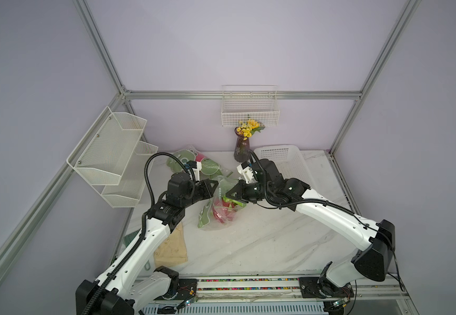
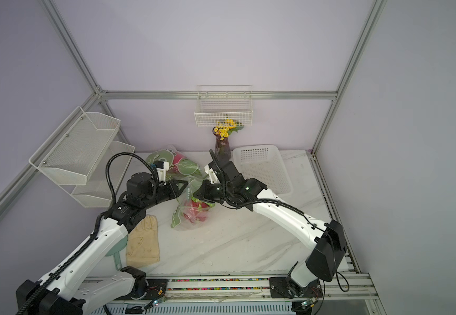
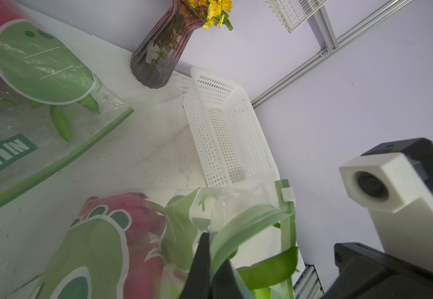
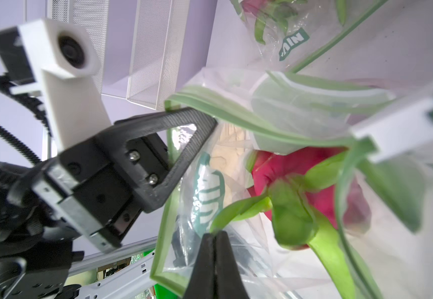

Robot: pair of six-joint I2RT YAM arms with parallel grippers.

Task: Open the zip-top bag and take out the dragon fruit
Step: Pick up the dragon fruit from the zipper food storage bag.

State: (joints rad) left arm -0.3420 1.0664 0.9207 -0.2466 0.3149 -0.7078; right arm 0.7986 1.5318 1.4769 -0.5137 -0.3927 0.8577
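1. The zip-top bag (image 1: 222,215) is seen at the centre of both top views, stretched between the two arms. Its lower end seems to rest on the marble table (image 1: 262,240).
2. The left gripper (image 3: 211,248) is clenched on the green zip strip of the bag's mouth, at the bottom of the left wrist view. In the right wrist view, left of centre, the strip is seen pinched at the tip of this gripper's triangular finger.
3. The right gripper (image 4: 216,236) is clamped on a green scale of the dragon fruit, at the bottom centre of the right wrist view.
4. The dragon fruit (image 4: 301,176), magenta with green scales, lies inside the bag. It is seen right of centre in the right wrist view, through a mouth that already gapes.
5. The step in hand is judged to be the pulling of the fruit from the bag, and the fruit has not yet been taken out.
6. For the next move, one lip would have to be kept pinched while the other gripper keeps its hold and draws the fruit out. A wider mouth may be needed first.
7. "NIU+" can be read in white on a green label (image 3: 5,154) of a second bag (image 3: 54,129), at the left of the left wrist view. The finer print cannot be read.
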